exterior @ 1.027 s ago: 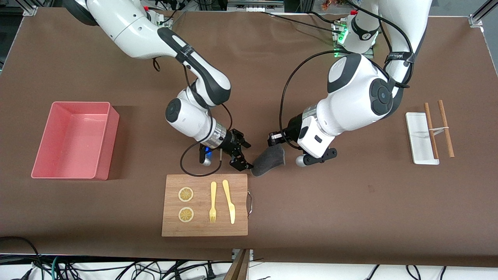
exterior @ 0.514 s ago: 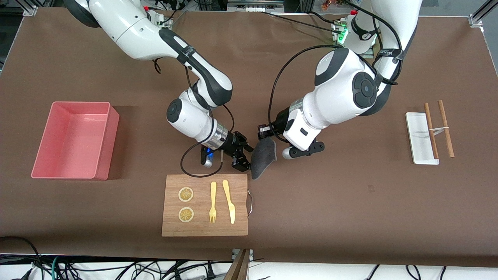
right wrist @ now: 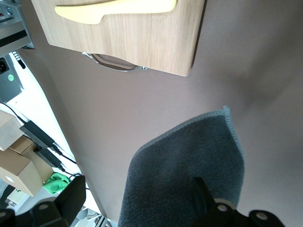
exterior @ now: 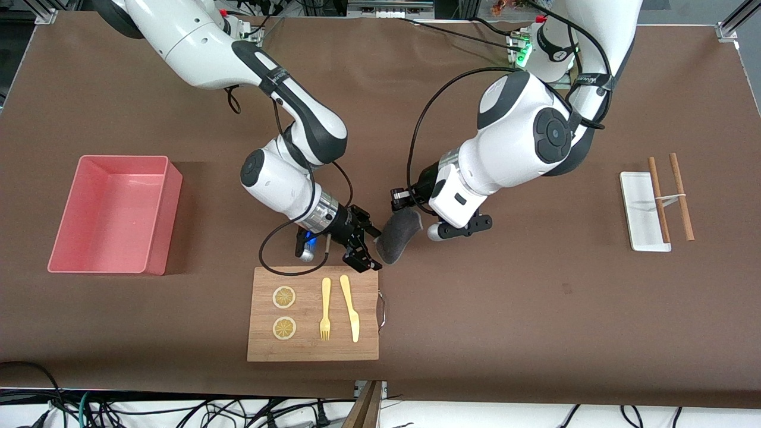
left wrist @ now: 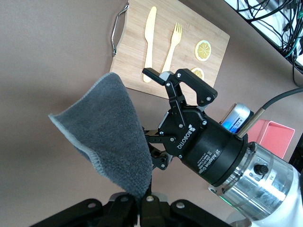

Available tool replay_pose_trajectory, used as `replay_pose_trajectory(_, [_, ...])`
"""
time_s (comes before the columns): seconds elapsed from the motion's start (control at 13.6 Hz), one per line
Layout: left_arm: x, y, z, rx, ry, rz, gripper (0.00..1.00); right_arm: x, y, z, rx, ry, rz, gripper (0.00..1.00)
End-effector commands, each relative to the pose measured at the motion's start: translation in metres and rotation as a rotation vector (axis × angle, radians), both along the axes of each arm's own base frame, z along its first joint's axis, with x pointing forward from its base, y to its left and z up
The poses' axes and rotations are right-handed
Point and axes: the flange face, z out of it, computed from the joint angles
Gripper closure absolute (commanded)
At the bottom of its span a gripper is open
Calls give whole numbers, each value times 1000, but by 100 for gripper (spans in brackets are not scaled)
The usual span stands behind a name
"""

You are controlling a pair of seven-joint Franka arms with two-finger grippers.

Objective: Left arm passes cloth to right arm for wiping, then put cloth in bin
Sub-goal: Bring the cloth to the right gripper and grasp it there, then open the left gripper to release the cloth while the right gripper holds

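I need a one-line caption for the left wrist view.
Shut left gripper holds dark grey cloth beside open right gripper, above wooden board.

Both arms wear glossy white rounded shells with black joint bands and round black caps. Each black two-finger hand, the right hand marked ROBOTIQ, follows a ribbed silver wrist ring, with looping black cables.

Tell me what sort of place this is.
Most likely a robotics lab bench staged as a kitchen scene: a brown-covered table with loose cables along its edge, and a wooden board set with lemon slices, fork and knife.
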Motion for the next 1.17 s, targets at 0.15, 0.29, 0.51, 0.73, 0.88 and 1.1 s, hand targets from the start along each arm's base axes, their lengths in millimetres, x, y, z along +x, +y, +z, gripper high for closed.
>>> replay_pose_trajectory(0.15, [-1,12,9,10,4,32,100,-6,4,-9,-10,-6,36,1])
replay_pose_trajectory(0.29, [-8,2,2,17,12,11,100,-9,7,-19,-13,6,41,1])
replay_pose_trajectory(0.51, [-23,-24,-3,15,7,-39,100,-11,10,-23,-12,4,40,1])
replay_pose_trajectory(0.73, [-24,-26,2,12,-16,-66,100,-16,20,-29,-4,-13,31,1])
replay_pose_trajectory(0.88, [-25,-24,4,14,-19,-64,100,-22,26,-34,-9,-18,43,16])
replay_pose_trajectory(1.1, [-26,-25,3,15,-15,-65,100,-22,26,-37,-29,-49,84,80])
